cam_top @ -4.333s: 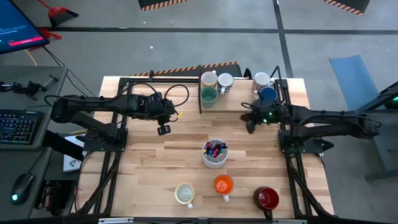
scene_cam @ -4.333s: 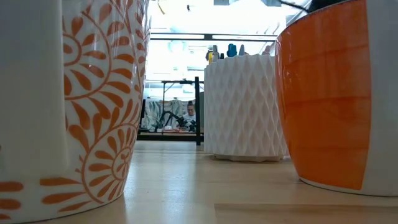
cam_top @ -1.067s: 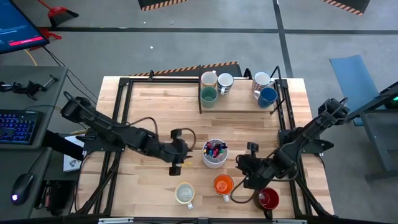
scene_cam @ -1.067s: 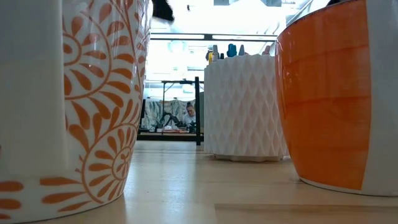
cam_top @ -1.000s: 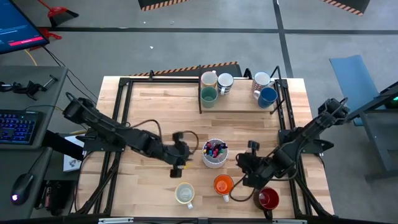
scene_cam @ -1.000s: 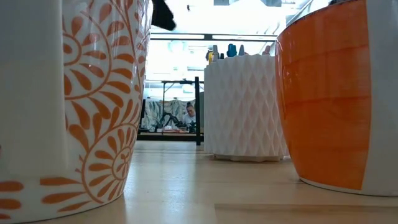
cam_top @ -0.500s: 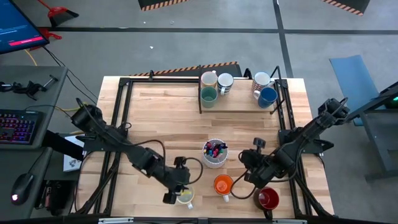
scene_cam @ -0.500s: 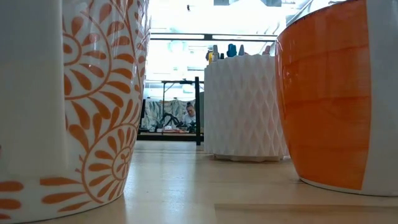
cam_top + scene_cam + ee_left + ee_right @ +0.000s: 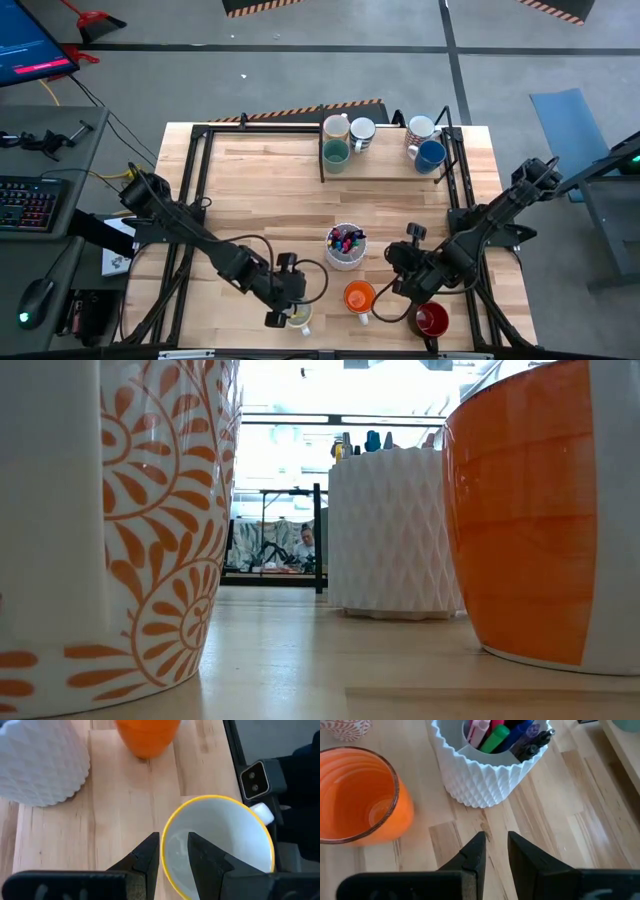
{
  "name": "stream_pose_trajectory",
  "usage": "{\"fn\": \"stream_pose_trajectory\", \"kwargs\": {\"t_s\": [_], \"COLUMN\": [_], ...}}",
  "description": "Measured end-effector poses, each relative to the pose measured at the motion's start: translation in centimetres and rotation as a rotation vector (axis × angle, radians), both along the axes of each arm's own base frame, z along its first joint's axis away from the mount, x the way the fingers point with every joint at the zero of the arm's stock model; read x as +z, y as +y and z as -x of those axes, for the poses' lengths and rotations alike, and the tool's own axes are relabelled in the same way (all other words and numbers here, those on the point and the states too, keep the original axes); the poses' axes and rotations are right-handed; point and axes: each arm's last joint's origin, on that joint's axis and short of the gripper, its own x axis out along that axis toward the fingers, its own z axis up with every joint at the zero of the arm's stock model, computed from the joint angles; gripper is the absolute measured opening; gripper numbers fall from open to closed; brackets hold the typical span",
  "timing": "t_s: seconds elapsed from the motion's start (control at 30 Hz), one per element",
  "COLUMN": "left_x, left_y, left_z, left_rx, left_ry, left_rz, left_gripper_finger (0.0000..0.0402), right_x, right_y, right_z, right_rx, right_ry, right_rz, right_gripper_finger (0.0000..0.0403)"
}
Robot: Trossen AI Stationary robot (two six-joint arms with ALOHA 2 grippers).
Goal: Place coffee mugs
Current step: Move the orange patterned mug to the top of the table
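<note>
Three coffee mugs stand on their bases near the table's front edge: a pale yellow-rimmed one (image 9: 298, 315) with an orange leaf pattern (image 9: 120, 530), an orange one (image 9: 359, 297) and a dark red one (image 9: 430, 320). My left gripper (image 9: 282, 314) (image 9: 174, 854) is open over the yellow-rimmed mug's (image 9: 220, 845) left rim, one finger over the inside and one outside. My right gripper (image 9: 393, 290) (image 9: 493, 849) is open over bare wood between the orange mug (image 9: 355, 795) and the white pen cup (image 9: 490, 765).
The pen cup (image 9: 345, 246) stands mid-table. Cream (image 9: 336, 127), white (image 9: 362, 132), teal (image 9: 335, 153), grey-white (image 9: 421, 129) and blue (image 9: 431, 153) mugs stand on a raised shelf (image 9: 385, 170) at the far edge. Black frame rails (image 9: 190, 190) run along both sides. Bare wood lies at the left.
My left gripper has swung from beside the pen cup toward the table's near edge and gone down, ending over the yellow-rimmed mug's rim. Its finger gap looks unchanged. No mug has moved.
</note>
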Motion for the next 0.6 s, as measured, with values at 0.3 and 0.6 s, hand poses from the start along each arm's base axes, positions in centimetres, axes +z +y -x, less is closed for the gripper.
{"fn": "stream_pose_trajectory", "kwargs": {"t_s": [0.3, 0.6], "left_x": [-0.2, -2.4], "left_y": [0.1, -0.2], "left_z": [0.3, -0.4], "left_rx": [0.004, 0.014], "left_ry": [0.034, 0.102], "left_rz": [-0.016, -0.016], "left_gripper_finger": [0.009, 0.009], "right_x": [0.0, 0.0], "right_y": [0.0, 0.1], "right_z": [0.0, 0.1], "right_rx": [0.002, 0.007], "right_ry": [0.0, -0.003], "right_rz": [0.001, 0.005], "right_gripper_finger": [0.0059, 0.0059]}}
